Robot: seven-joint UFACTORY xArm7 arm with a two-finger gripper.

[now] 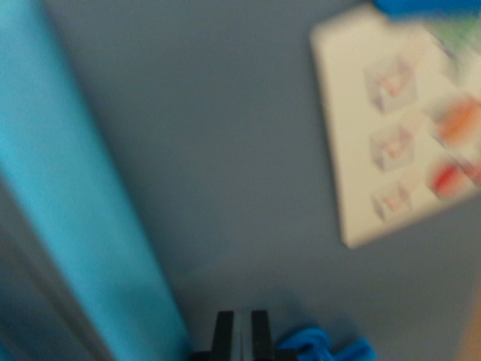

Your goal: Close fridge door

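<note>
**End effector up close to fridge door**

Wrist view is blurry. End effector [240, 335] sits at bottom centre, black fingers [223, 331] pressed nearly together w/ only a thin gap, nothing between them. Fridge door [225, 150], grey-blue, fills most of the frame right behind it. Bright cyan strip [68, 188] runs diagonally down the view's left. White sheet [353, 150] w/ red & orange pics sits on the door, upper right.

The fridge door [225, 150] fills the blurred wrist view, with a sheet [391, 128] on it at upper right, a strip [83, 226] along its left, and the gripper [240, 335] at bottom centre.
</note>
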